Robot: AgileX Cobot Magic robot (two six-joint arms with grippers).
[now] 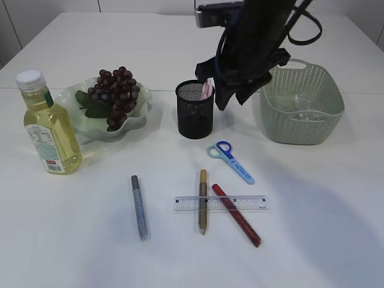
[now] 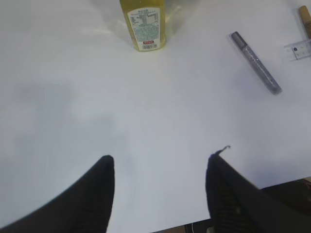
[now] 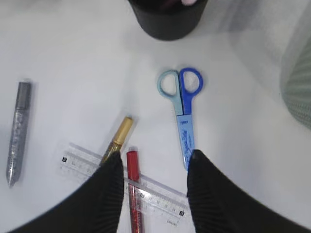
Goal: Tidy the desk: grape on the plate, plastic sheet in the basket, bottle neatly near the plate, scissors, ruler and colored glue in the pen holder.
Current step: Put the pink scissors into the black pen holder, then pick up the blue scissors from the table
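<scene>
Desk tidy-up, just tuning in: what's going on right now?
Neither claw holds anything. The right claw hangs open above the scissors, ruler and glue pens, all still lying on the table. The left claw is open over bare table. The grapes are on the plate; the bottle stands beside it.

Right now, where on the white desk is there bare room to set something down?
Free: the front-left corner of the white table, below the yellow-liquid bottle and left of the silver glitter glue pen; also the front-right, below the green plastic basket. Crowded: the centre, where gold glue pen and red glue pen cross the clear ruler.
</scene>
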